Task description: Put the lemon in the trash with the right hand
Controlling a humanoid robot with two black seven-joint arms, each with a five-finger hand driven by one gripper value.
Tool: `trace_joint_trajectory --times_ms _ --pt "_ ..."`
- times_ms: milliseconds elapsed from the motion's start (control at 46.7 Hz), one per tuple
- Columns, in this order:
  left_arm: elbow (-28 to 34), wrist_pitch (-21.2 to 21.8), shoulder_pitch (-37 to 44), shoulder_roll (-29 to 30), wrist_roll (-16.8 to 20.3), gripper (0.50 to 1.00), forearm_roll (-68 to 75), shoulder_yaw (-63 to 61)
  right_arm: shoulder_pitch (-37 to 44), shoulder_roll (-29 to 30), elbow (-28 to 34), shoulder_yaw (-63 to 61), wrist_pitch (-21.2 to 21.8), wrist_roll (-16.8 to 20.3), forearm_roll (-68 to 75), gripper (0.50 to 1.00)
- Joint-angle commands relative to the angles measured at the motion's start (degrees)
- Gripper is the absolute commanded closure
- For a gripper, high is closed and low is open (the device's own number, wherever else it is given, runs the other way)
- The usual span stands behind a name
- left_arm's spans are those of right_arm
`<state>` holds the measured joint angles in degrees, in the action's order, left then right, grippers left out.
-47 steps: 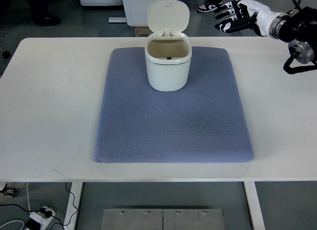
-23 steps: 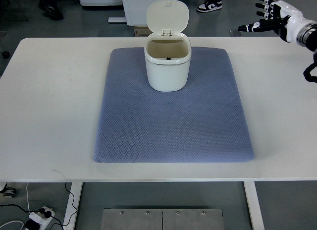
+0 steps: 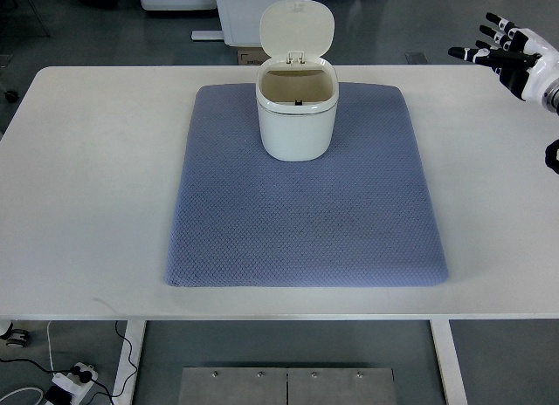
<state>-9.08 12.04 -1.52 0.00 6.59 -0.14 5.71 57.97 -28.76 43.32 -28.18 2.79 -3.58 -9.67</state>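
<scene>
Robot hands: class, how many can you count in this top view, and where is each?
1. The robot hand is at the far right edge, fingers spread, holding nothing, well right of the open trash bin. The left one is out of view.

A single camera looks steeply down from the robot's side, high enough to take in the whole white table (image 3: pixel 79 204), the mat (image 3: pixel 306 213) centred, the bin (image 3: pixel 296 117) toward the far edge, and floor beyond and beneath

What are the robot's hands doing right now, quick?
Right hand: open, fingers spread, holding nothing.
Left hand: not in the picture.
</scene>
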Motion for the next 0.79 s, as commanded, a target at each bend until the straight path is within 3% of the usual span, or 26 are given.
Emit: trace_joint_trajectory --times_ms 0,536,664,771 --pt "-0.1 0.0 0.0 0.0 0.0 0.5 0.0 0.0 -1.4 0.2 0.1 -1.7 0.5 0.1 0.0 0.5" --pt "0.0 0.0 -0.1 0.0 0.0 0.5 0.0 0.0 -12.5 6.6 4.8 -22.0 0.9 -0.3 0.4 0.5" --pt "0.0 0.0 -0.1 0.0 0.0 0.5 0.0 0.0 -15.0 7.7 5.3 -23.9 0.9 -3.7 0.2 0.5" --pt "0.0 0.0 -0.1 0.0 0.0 0.5 0.1 -0.2 -16.7 8.0 5.9 -25.3 0.9 -4.4 -0.3 0.5"
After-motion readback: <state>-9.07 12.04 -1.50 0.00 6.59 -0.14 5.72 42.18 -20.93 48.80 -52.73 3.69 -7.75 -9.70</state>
